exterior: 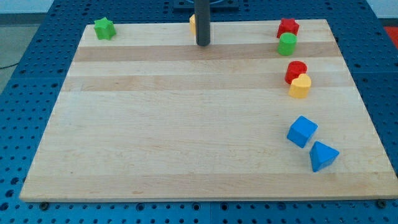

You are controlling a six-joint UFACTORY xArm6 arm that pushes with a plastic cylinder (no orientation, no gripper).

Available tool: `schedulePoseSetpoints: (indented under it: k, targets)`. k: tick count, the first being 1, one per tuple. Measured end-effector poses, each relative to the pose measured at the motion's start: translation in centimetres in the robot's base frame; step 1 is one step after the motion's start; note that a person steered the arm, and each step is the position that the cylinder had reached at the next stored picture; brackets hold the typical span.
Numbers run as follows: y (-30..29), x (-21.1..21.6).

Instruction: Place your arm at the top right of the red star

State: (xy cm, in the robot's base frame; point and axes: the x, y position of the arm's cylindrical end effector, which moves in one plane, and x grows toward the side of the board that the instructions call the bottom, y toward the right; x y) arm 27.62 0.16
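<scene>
The red star (pixel 288 27) lies near the board's top edge at the view's right, touching a green cylinder (pixel 286 44) just below it. My tip (pixel 203 43) rests on the board near the top centre, well to the left of the red star. A yellow block (pixel 193 23) is mostly hidden behind the rod; its shape cannot be made out.
A green star (pixel 104 28) sits at the top left corner. A red cylinder (pixel 296 70) and a yellow heart (pixel 300 86) touch at the right. A blue cube (pixel 302 131) and a blue triangular block (pixel 323 155) lie at the lower right. The wooden board (pixel 155 124) ends just above the red star.
</scene>
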Motion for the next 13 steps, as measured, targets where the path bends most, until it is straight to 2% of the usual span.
schedulePoseSetpoints:
  k: [4, 5, 8, 12, 13]
  targets:
    - [0.5, 0.1]
    - [2.0, -1.9]
    - [8.9, -7.7]
    - [16.3, -8.4]
    - [20.4, -8.5]
